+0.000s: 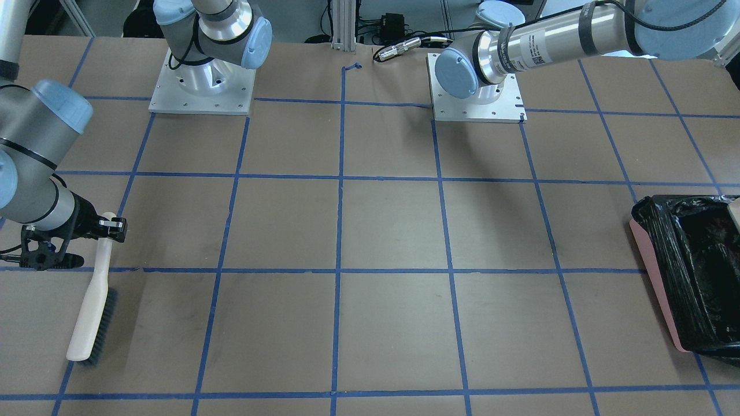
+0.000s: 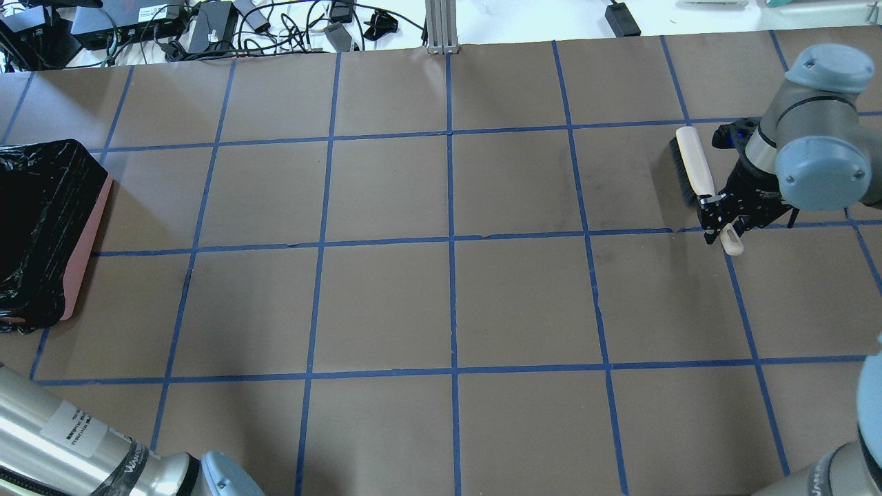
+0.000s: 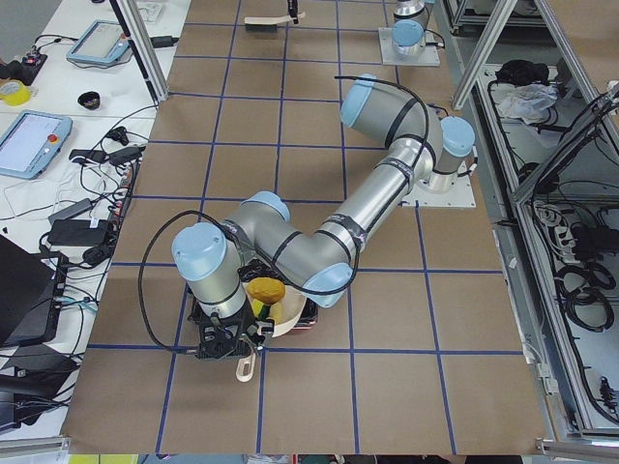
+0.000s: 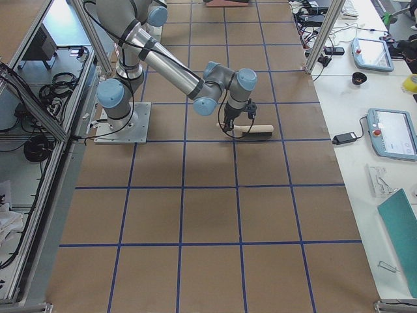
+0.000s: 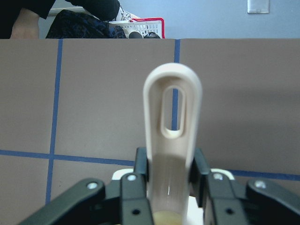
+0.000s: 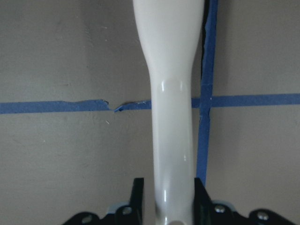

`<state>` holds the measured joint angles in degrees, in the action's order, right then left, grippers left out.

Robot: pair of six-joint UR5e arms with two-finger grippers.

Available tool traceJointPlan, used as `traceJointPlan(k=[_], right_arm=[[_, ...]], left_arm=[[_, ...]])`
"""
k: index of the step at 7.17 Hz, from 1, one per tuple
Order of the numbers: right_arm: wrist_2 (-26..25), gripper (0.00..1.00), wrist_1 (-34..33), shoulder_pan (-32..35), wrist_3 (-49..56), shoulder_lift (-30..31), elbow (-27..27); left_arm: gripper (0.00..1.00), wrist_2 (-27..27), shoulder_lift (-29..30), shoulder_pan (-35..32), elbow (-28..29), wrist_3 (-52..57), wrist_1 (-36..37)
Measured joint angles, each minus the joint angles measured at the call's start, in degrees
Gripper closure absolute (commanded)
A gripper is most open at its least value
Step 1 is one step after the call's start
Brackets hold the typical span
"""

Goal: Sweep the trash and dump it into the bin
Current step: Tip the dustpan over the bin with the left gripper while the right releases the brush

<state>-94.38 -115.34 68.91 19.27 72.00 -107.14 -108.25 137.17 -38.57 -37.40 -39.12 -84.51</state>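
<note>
left fingers (image 5: 140, 165) pinch the dustpan (image 5: 172, 140), right fingers (image 6: 137, 193) are letting go of the brush (image 1: 92, 312). tip the dustpan slowly over the bin (image 1: 648, 267) under the left fingers, so trash (image 3: 266, 288) slides inside.

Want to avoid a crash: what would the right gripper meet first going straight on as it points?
Likely the table: the right gripper points down at it, opening around the brush handle, and nothing else lies between. How near is unclear.
</note>
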Motion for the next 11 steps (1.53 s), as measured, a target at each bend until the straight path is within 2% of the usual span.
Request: traceJointPlan(k=[1,2,5,7,9,11], right_arm=[[0.0,0.23,0.0,0.0,0.0,0.0,0.0],[0.0,0.15,-0.1,0.0,0.0,0.0,0.0],[0.0,0.01,-1.0,0.0,-0.2,0.2,0.0],[-0.4,0.0,-1.9,0.0,-0.4,0.9,0.5],[-0.7,0.0,-2.0,0.0,-0.3,2.9,1.0],[-0.4,0.0,0.0,0.0,-0.1,6.5,1.1]], left_arm=[[1.0,-1.1,0.0,-1.0,0.0,-0.2,1.2],[1.0,-2.5,0.0,-2.2,-0.3,-0.6,2.4],[1.0,-9.0,-0.6,-5.9,-4.2,-1.2,8.7],[1.0,-12.2,-1.6,-6.4,-7.8,0.1,14.7],[1.0,-15.5,-2.7,-6.7,-8.5,1.0,15.8],[1.0,-16.2,-4.2,-7.6,-8.5,1.9,15.5]])
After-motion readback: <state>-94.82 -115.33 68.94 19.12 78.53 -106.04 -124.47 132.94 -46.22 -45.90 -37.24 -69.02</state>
